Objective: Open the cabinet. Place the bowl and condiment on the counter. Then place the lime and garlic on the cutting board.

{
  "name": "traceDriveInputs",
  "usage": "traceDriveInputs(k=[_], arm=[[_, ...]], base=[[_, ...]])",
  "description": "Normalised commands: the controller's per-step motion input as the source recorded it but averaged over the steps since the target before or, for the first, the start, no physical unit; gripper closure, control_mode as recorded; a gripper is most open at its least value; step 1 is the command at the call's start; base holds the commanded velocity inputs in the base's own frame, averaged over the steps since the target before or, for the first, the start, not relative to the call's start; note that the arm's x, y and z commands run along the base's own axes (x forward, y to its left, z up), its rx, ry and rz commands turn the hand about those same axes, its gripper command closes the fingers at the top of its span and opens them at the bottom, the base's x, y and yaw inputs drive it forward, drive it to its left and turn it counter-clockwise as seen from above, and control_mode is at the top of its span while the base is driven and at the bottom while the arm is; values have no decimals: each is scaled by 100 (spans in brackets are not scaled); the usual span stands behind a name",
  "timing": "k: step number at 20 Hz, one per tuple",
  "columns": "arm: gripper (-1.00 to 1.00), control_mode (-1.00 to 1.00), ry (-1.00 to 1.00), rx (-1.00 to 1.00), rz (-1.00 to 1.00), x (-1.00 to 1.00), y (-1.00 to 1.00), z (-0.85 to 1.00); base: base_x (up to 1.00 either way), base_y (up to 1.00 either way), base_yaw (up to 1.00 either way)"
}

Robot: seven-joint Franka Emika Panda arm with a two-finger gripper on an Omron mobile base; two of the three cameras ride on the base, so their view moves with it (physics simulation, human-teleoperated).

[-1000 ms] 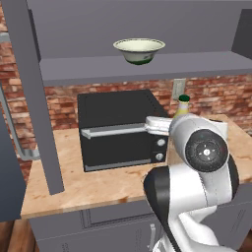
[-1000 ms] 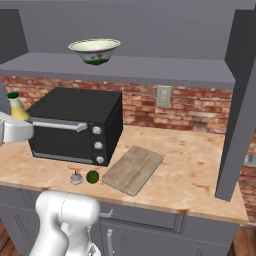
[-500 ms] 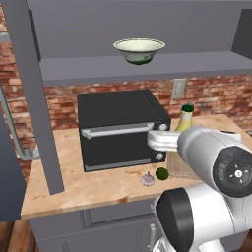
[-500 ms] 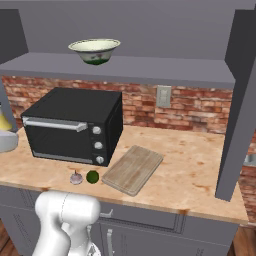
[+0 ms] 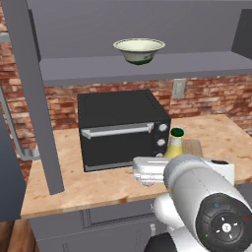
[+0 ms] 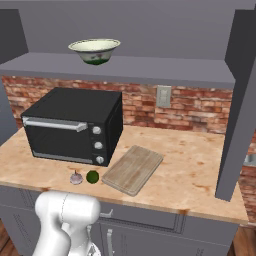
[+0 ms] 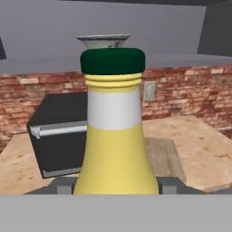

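Note:
My gripper (image 7: 115, 186) is shut on the condiment (image 7: 114, 136), a slim yellow bottle with a dark green cap, held upright. From the left base view the condiment (image 5: 175, 141) hangs over the counter (image 5: 69, 183) in front of the oven's right end, with the gripper (image 5: 170, 156) around its lower body. The cream bowl (image 5: 139, 50) (image 6: 94, 50) stands on the shelf of the open cabinet (image 5: 147, 68). The lime (image 6: 92, 176) and the garlic (image 6: 76, 177) lie side by side on the counter (image 6: 195, 170), just left of the cutting board (image 6: 132, 169).
A black toaster oven (image 6: 70, 125) (image 5: 120, 125) stands on the counter's left half against the brick wall. The cabinet's open doors (image 5: 29, 98) (image 6: 240, 100) hang out on both sides. A wall outlet (image 6: 163, 96) sits behind the board.
The gripper has carried the condiment downward and toward the counter's front, passing out of the right base view's left edge. The bowl, lime and garlic have not moved.

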Motion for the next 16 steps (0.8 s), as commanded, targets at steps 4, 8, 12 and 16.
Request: traceDriveInputs(k=[4,8,12,16], arm=[[100,-100,-4,-1,0,-26,31,-48],[100,-100,-2,0,0,-4,24,-52],[100,-100,-2,-1,0,-2,29,-59],[100,-100,-7,-2,0,-6,34,-57]], base=[[0,0,0],[0,0,0],[0,0,0],[0,0,0]])
